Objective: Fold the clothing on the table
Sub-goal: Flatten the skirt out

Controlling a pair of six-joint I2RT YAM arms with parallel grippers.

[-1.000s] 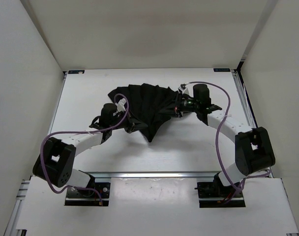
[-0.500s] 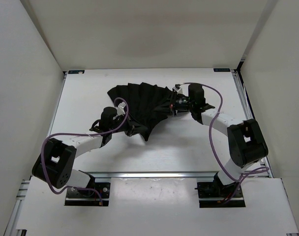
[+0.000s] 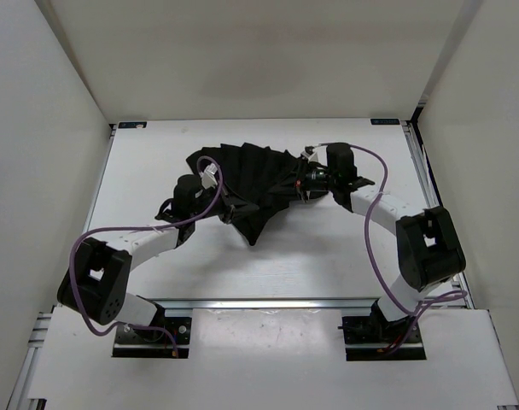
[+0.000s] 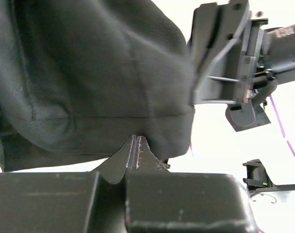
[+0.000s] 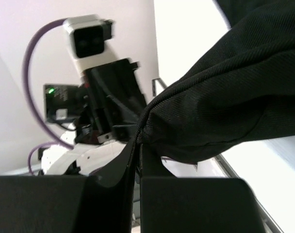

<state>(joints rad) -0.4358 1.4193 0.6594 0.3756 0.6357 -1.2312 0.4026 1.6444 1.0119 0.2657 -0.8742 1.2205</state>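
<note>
Top external view gives us the soft black pleated fabric garment [image 3: 258, 175] fanned and bunched at the middle of the large flat white surface edged by silver rails [image 3: 328, 256], with no tidy fold laid yet; we judge the task early, the folding and flattening all left to do. Left fingers [image 4: 137, 144] are pressed together on nothing, in front of a hem of the cloth; right fingers [image 5: 138, 143] pinch a seamed edge, that edge seemingly raised; we read no brand or writing, the small dark tags [image 3: 132, 125] at the far corners being too small to tell.
</note>
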